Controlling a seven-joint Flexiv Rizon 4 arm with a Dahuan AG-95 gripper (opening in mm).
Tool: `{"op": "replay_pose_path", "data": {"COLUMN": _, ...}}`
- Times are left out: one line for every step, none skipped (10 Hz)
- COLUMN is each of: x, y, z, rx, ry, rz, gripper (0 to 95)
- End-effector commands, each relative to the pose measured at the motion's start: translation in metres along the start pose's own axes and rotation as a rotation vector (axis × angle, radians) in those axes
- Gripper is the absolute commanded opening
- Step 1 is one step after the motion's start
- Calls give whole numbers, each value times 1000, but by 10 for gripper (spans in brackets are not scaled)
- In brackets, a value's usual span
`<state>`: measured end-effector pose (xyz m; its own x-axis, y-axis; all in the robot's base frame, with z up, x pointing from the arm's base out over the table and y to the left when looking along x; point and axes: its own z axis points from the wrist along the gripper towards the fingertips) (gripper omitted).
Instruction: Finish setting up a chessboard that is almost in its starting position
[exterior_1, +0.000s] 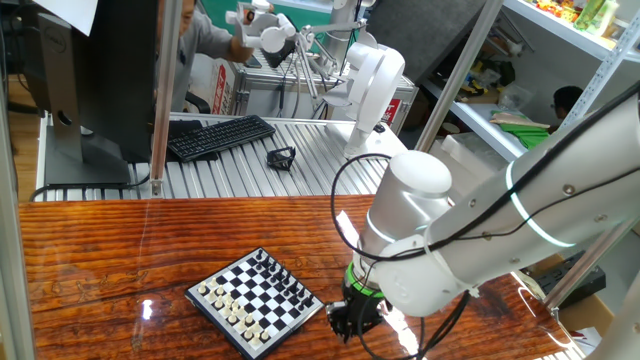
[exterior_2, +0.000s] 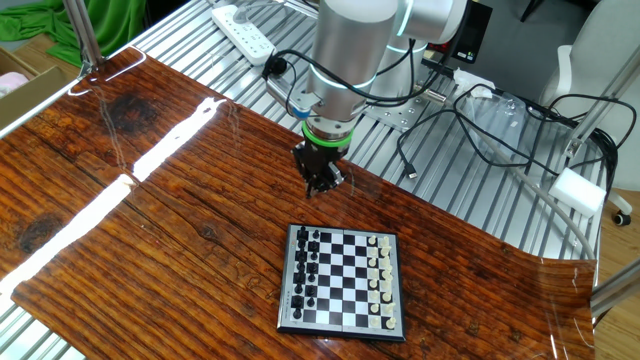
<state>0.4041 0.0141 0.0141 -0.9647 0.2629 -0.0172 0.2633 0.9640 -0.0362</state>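
Wooden table — chessboard flat; gripper points down beside it, fingers closed, nothing visibly held.

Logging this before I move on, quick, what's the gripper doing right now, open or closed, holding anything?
Gripper: closed, off the chessboard, over the wooden table; too small to tell whether it holds a piece.

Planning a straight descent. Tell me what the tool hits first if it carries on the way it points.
The tool points straight down, shut, beside the chessboard, not over it. Below it lies bare wooden tabletop, which it would likely meet first. No chess piece is visible under it, though its height above the wood is unclear.
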Motion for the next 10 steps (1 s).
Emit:
{"op": "replay_pose_path", "data": {"x": -1, "y": 1, "z": -2, "rx": 9, "ry": 5, "rz": 5, "gripper": 0}}
{"op": "replay_pose_path", "data": {"x": -2, "y": 1, "z": -4, "rx": 14, "ry": 15, "rz": 8, "gripper": 0}}
{"op": "replay_pose_path", "data": {"x": -2, "y": 1, "z": -5, "rx": 14, "ry": 18, "rz": 6, "gripper": 0}}
{"op": "replay_pose_path", "data": {"x": -4, "y": 0, "z": -6, "rx": 14, "ry": 24, "rz": 3, "gripper": 0}}
{"op": "replay_pose_path", "data": {"x": -4, "y": 0, "z": -6, "rx": 15, "ry": 26, "rz": 3, "gripper": 0}}
{"op": "replay_pose_path", "data": {"x": -6, "y": 0, "z": -7, "rx": 9, "ry": 37, "rz": 5, "gripper": 0}}
{"op": "replay_pose_path", "data": {"x": -8, "y": -1, "z": -8, "rx": 7, "ry": 44, "rz": 6, "gripper": 0}}
{"op": "replay_pose_path", "data": {"x": -9, "y": -1, "z": -9, "rx": 8, "ry": 49, "rz": 7, "gripper": 0}}
{"op": "replay_pose_path", "data": {"x": -11, "y": -1, "z": -10, "rx": 7, "ry": 53, "rz": 7, "gripper": 0}}
{"op": "replay_pose_path", "data": {"x": -14, "y": -1, "z": -10, "rx": 3, "ry": 61, "rz": 9, "gripper": 0}}
